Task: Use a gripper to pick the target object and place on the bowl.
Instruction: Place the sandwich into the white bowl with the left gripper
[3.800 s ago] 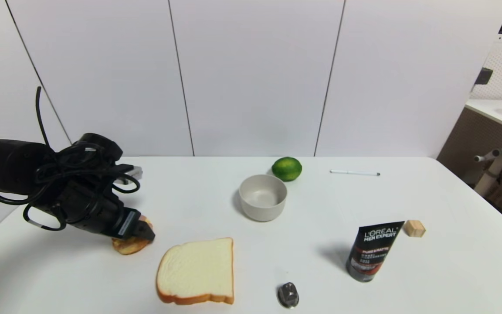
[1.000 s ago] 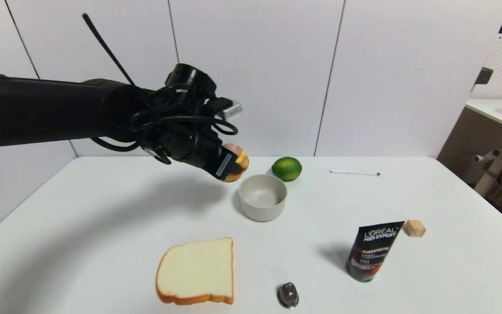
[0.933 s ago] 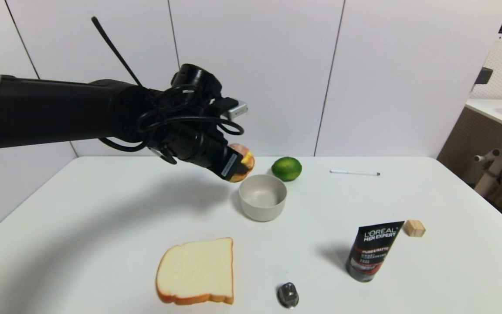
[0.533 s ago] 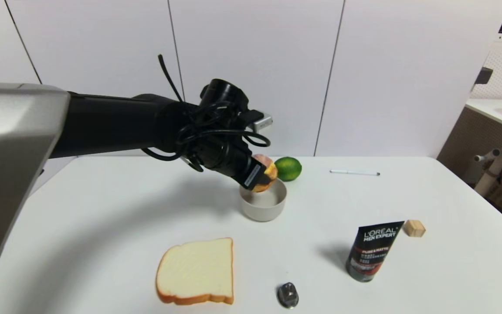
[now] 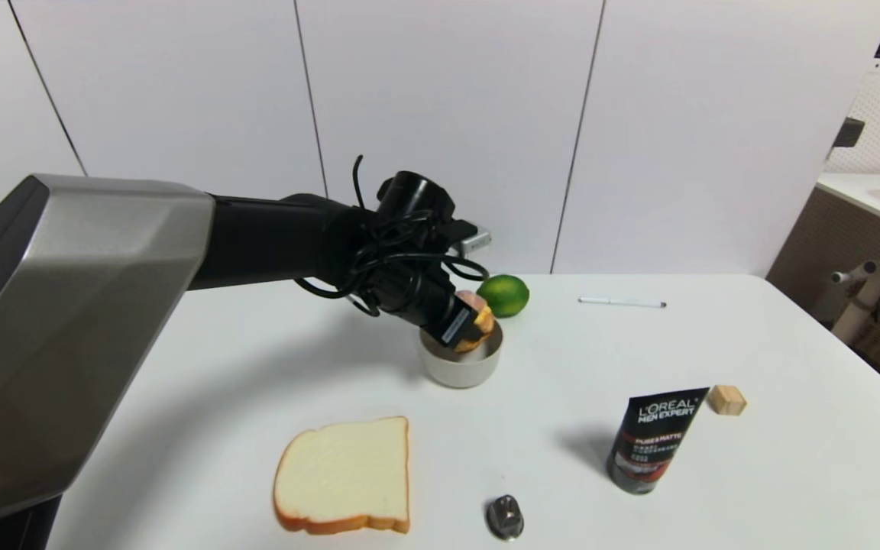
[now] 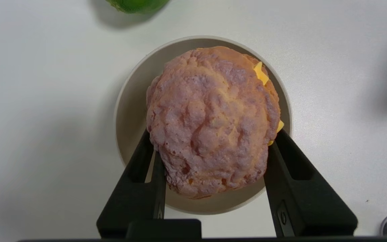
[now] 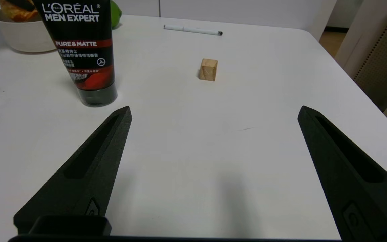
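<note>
left arm (image 5: 272,241): black | grey shell | looped cables | black pincer (image 5: 470,327)

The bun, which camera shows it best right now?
The left wrist view: the bun fills the picture, held by the left gripper over the bowl. The head view shows only a sliver of it past the gripper. The right wrist view catches a far corner.
</note>
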{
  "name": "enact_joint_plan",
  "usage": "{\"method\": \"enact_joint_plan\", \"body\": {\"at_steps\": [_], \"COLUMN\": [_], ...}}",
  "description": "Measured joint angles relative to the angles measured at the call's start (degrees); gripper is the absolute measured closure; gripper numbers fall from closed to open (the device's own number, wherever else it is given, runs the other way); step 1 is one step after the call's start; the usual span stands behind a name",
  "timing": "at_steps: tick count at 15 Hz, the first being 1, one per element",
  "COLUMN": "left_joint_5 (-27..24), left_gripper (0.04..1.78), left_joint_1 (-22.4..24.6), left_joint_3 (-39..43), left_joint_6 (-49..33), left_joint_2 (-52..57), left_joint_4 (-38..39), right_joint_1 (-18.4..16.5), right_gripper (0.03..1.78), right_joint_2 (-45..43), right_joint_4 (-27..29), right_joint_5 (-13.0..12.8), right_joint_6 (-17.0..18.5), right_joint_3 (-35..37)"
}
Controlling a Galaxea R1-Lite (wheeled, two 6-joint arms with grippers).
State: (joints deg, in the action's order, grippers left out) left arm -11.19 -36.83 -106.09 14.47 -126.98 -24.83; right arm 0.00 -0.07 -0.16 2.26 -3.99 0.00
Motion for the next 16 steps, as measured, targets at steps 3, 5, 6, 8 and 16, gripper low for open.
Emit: {"method": "enact_joint_plan", "body": {"at_steps": [3, 5, 6, 8, 16], "left_joint_5": [0.0, 0.0, 0.0, 0.0, -0.1], "left_gripper": [0.99, 0.99, 0.99, 1.0, 0.83], "left_joint_1": [0.0, 0.1, 0.1, 0.1, 0.1], "left_joint_3": [0.0, 0.0, 0.0, 0.0, -0.4], "left_joint_6": [0.3, 1.0, 1.0, 1.1, 1.1], "left_joint_2": [-1.0, -1.5, -1.7, -1.9, -2.1], "left_joint_4": [-0.1, 0.0, 0.0, 0.0, -0.1], "right_joint_1": [0.0, 0.0, 0.0, 0.0, 0.0], "right_gripper": [0.1, 0.1, 0.1, 0.1, 0.1], "right_joint_2": [0.0, 0.0, 0.0, 0.0, 0.0], "right_joint_4": [0.0, 0.0, 0.0, 0.0, 0.0], "right_joint_5": [0.0, 0.0, 0.0, 0.0, 0.0], "right_joint_6": [0.0, 0.0, 0.0, 0.0, 0.0], "right_joint_3": [0.0, 0.0, 0.0, 0.0, 0.0]}}
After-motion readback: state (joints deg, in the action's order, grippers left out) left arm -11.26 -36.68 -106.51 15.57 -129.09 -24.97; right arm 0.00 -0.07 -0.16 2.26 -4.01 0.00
